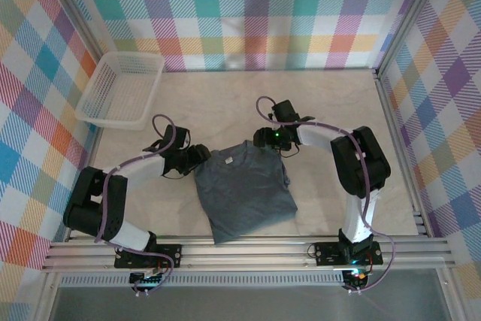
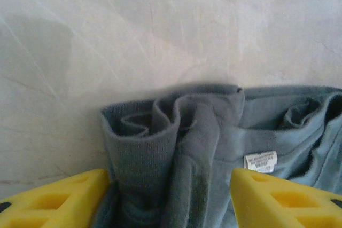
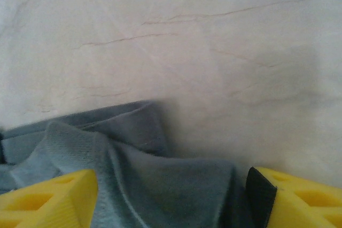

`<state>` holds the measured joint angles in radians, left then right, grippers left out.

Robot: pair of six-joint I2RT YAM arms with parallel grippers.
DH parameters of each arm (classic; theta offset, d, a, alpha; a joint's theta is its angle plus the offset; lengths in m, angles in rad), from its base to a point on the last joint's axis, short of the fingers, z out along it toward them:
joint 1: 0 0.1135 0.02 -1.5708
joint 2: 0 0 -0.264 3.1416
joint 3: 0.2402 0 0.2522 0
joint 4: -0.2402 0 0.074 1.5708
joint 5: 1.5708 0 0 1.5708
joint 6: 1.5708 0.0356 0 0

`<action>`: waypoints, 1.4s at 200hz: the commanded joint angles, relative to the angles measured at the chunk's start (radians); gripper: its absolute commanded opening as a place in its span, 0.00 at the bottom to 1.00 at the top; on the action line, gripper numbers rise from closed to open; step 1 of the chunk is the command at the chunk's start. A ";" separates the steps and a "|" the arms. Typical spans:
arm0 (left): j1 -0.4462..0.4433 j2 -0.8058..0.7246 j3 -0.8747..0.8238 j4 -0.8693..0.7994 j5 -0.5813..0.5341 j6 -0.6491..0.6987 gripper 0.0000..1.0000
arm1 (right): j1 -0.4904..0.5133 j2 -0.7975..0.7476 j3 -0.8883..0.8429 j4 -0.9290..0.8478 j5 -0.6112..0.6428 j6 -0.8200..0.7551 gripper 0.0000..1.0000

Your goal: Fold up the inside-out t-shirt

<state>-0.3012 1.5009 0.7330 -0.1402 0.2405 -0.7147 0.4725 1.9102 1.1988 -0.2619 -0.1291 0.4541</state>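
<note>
One slate blue-grey t-shirt (image 1: 244, 193) is laid mid-counter (image 1: 338, 95), its long axis running far to near, collar end far, hem toward the arms. Its far corners are met by two hands, the left hand (image 1: 198, 157) and the right hand (image 1: 265, 140). Each has its fingers apart astride bunched cloth; whether that cloth is pinched cannot be told. One white basket (image 1: 98, 107) is set well apart, far left.
</note>
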 commanded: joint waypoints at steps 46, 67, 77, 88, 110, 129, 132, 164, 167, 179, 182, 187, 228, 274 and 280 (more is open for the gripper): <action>-0.005 0.133 0.076 0.068 0.133 0.007 0.46 | 0.011 0.081 0.056 0.007 -0.157 0.016 0.64; -0.007 0.149 0.063 0.094 0.145 -0.010 0.44 | 0.015 0.094 0.054 0.037 -0.233 0.055 0.60; -0.009 0.152 0.060 0.093 0.141 -0.015 0.44 | 0.018 0.092 0.051 0.046 -0.239 0.061 0.59; -0.010 0.153 0.059 0.088 0.132 -0.014 0.43 | 0.018 0.091 0.053 0.048 -0.242 0.064 0.57; -0.010 0.166 0.067 0.062 0.116 -0.009 0.34 | 0.025 0.107 0.079 0.035 -0.270 0.062 0.46; -0.010 0.171 0.078 0.046 0.096 -0.009 0.25 | 0.034 0.134 0.105 0.009 -0.242 0.049 0.42; -0.010 0.170 0.080 0.043 0.095 -0.007 0.24 | 0.034 0.138 0.108 0.003 -0.233 0.050 0.41; -0.002 0.146 0.088 0.016 0.073 -0.003 0.01 | 0.032 0.136 0.126 -0.022 -0.182 0.049 0.09; 0.001 0.142 0.088 0.018 0.076 -0.005 0.00 | 0.032 0.132 0.127 -0.023 -0.182 0.049 0.06; 0.010 0.124 0.086 0.025 0.096 -0.002 0.00 | 0.031 0.106 0.125 -0.026 -0.183 0.047 0.00; 0.011 0.118 0.087 0.024 0.102 -0.002 0.00 | 0.031 0.097 0.125 -0.029 -0.184 0.047 0.00; 0.014 0.106 0.088 0.023 0.110 -0.002 0.00 | 0.031 0.081 0.123 -0.030 -0.187 0.049 0.00; 0.098 -0.062 0.181 -0.024 0.223 -0.003 0.00 | 0.031 -0.160 0.103 0.007 -0.205 0.077 0.00; 0.184 -0.244 0.560 -0.102 0.333 0.039 0.00 | -0.003 -0.346 0.377 0.042 -0.219 0.080 0.00; 0.184 -0.261 0.595 -0.167 0.300 0.050 0.00 | -0.003 -0.358 0.403 0.038 -0.200 0.078 0.00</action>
<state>-0.1249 1.3575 1.1591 -0.2283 0.4988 -0.7143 0.4870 1.6543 1.4609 -0.2970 -0.3229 0.5308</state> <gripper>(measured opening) 0.087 0.067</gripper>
